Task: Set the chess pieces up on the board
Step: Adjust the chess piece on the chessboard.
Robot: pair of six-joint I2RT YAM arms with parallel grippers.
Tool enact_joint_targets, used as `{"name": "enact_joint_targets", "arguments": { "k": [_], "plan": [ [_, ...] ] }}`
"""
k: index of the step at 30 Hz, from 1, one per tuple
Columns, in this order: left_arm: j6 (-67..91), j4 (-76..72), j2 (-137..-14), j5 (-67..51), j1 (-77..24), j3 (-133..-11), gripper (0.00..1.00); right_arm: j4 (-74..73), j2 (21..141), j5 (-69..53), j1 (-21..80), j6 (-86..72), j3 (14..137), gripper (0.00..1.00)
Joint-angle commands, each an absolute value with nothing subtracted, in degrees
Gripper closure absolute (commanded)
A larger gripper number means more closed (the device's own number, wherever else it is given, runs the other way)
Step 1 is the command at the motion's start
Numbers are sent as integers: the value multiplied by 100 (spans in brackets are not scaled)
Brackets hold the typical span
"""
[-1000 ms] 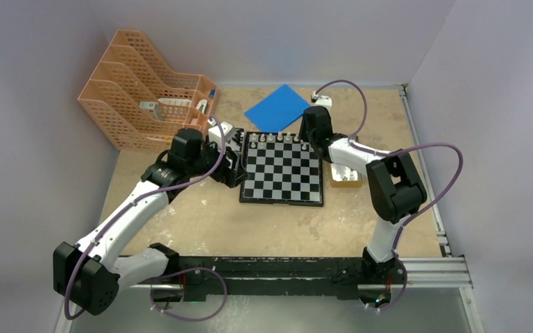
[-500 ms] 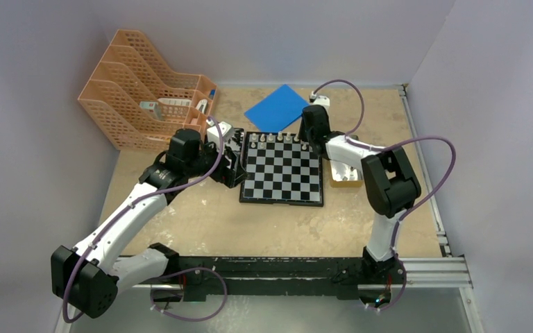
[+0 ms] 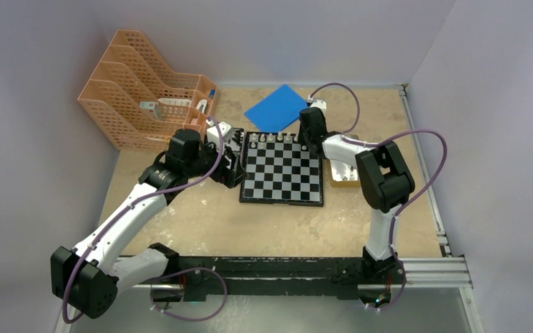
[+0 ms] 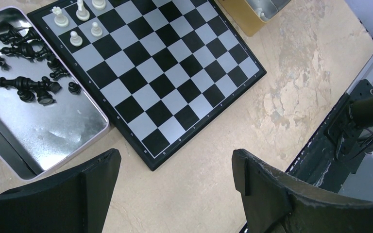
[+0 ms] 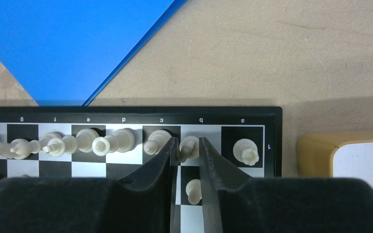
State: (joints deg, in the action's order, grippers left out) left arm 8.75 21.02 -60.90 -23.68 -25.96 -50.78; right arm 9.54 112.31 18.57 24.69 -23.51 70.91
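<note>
- Right wrist: my right gripper (image 5: 188, 151) is closing on a cream-white chess piece (image 5: 189, 144) in the black-and-white checkered board's (image 5: 252, 115) edge row.
- Beside that board, my left gripper (image 4: 175, 159) gapes wide.

Board (image 3: 282, 173): black-and-white checks, thin black frame, white edge letters.
Cream-white chess pieces (image 5: 108, 141) on its top rows in frame.
Black chess pieces (image 4: 26, 86) in silver tin (image 4: 73, 126), upper left of left wrist view.
Sheet (image 3: 277, 108): plain blue.
File rack (image 3: 132, 90): peach-orange lattice.
Tabletop (image 3: 250, 222): mottled beige.
Cables (image 3: 336, 84): purple.
Tray (image 5: 315, 145): yellow rim.
</note>
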Motion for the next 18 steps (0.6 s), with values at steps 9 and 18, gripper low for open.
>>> {"name": "enact_joint_targets", "arguments": {
  "k": [9,18],
  "plan": [
    [765,2000,-5980,-2357,-2593,-5149,14,689,11175,2092,2443,-2295,7400,83],
    [773,1999,-5970,-2356,-2593,-5145,14,642,11110,2214,2443,-2292,7392,87]
  ]
}}
